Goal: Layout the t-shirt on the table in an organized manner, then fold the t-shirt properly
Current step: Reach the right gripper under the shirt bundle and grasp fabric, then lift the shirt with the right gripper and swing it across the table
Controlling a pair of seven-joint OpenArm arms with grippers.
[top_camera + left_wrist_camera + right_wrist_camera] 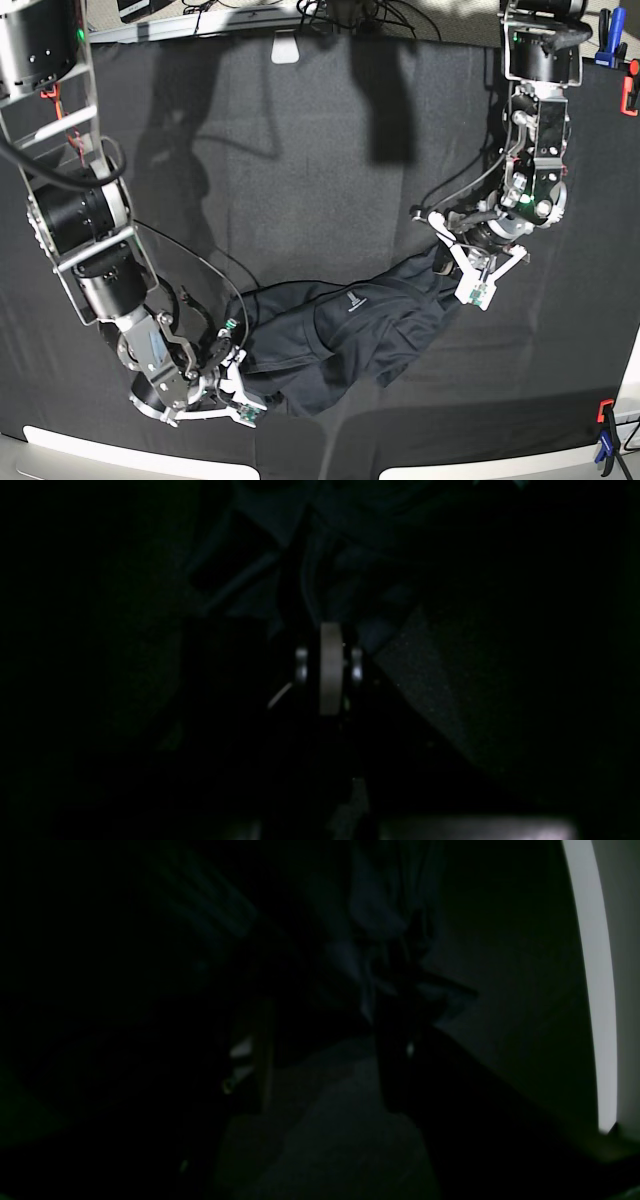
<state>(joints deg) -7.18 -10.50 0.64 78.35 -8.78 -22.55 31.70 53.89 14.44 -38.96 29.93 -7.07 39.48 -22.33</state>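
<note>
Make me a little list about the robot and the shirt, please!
shirt: dark grey t-shirt, bunched and stretched between the two arms
shirt lies on: black table
left tool: shut on one end of the shirt
right tool: at the other end, grip unclear
folded: not yet
wrist views: too dark to help

t-shirt: dark grey, plain, tiny pale label | table: flat black cloth, white corners | clamps: orange and blue, at the table edge | left gripper: black with white jaws | right gripper: black and silver, white jaws, small green light
</note>
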